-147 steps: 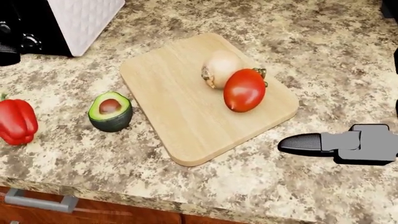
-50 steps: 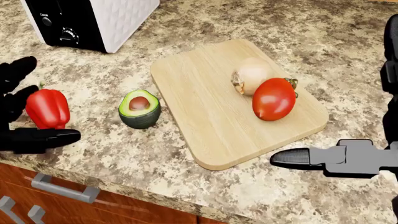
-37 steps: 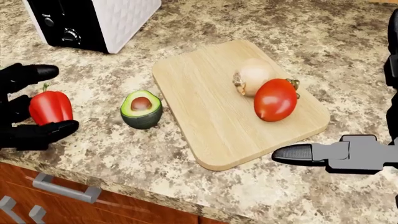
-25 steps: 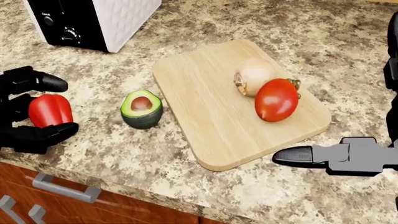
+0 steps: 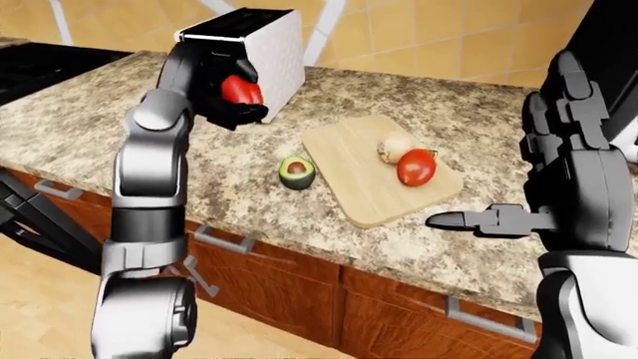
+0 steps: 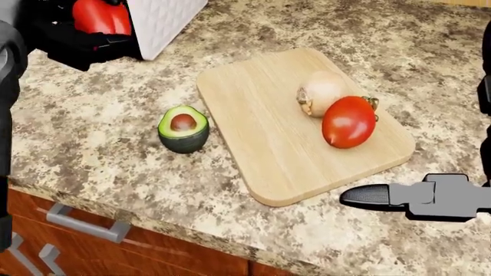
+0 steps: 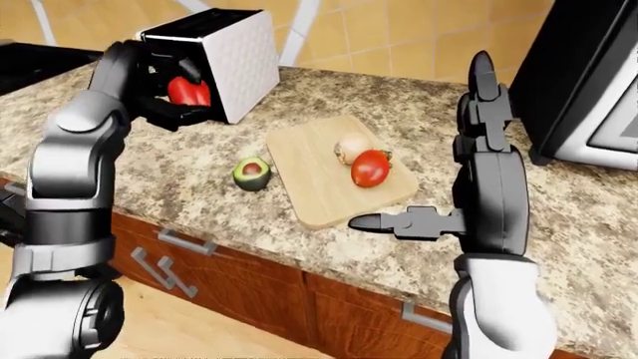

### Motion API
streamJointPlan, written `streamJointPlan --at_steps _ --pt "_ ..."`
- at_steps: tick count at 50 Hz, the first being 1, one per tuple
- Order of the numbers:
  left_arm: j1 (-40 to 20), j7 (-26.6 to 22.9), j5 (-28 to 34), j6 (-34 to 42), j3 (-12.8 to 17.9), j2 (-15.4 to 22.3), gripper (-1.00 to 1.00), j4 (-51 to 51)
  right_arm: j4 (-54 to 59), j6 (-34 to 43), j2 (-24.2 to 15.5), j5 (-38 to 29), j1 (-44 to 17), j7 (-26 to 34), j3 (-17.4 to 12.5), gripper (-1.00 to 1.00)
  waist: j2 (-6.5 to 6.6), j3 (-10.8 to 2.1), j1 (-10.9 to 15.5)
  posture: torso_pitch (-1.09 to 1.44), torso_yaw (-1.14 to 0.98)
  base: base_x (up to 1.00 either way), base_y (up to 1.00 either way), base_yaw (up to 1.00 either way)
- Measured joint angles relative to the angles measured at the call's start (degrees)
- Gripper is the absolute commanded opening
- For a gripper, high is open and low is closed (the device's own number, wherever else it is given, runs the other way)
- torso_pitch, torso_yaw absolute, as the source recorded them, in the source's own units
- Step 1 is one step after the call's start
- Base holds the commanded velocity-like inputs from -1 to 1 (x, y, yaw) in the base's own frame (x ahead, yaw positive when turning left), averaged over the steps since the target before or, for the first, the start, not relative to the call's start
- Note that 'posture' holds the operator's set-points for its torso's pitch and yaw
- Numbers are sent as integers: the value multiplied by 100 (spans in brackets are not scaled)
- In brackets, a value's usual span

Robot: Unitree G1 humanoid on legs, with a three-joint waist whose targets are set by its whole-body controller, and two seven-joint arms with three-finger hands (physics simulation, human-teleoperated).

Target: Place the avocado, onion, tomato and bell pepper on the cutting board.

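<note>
My left hand point(image 6: 80, 35) is shut on the red bell pepper point(image 6: 98, 15) and holds it in the air at the head view's top left, before the toaster. The wooden cutting board point(image 6: 261, 132) lies mid-counter with the pale onion point(image 6: 322, 92) and the red tomato point(image 6: 349, 121) touching on its right half. The halved avocado point(image 6: 184, 128) rests cut side up on the counter, just left of the board. My right hand point(image 6: 399, 197) hovers open at the lower right, thumb pointing left, below the board's edge.
A white and black toaster point(image 5: 254, 56) stands on the granite counter point(image 6: 107, 144) behind my left hand. A dark microwave point(image 7: 589, 90) sits at the right. The counter's edge and wooden drawers with metal handles point(image 6: 84, 225) run along the bottom.
My left hand has closed round the bell pepper and lifted it off the counter, up toward the toaster. The view has shifted slightly. My right hand has stayed put.
</note>
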Motion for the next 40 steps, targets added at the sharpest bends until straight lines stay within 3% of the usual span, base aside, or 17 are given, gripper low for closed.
streamJointPlan --at_steps 5,18,29,40 --pt "-785 16 36 -555 -137 -177 -62 1102 2 45 -54 12 -14 -87 75 100 -15 7 -10 0 38 0 0 0" --pt "-1799 18 115 -1594 -305 -551 -65 3001 15 -21 -31 76 60 -153 -45 100 -77 36 -23 0 38 0 0 0" --pt "-2153 14 216 -2245 -445 -978 -65 4011 9 -43 -28 72 39 -160 -72 100 -126 31 -18 0 38 0 0 0" --pt "-2085 -99 426 -2466 -570 -1354 -63 4204 7 -93 6 65 81 -152 -75 100 -147 27 -18 0 38 0 0 0"
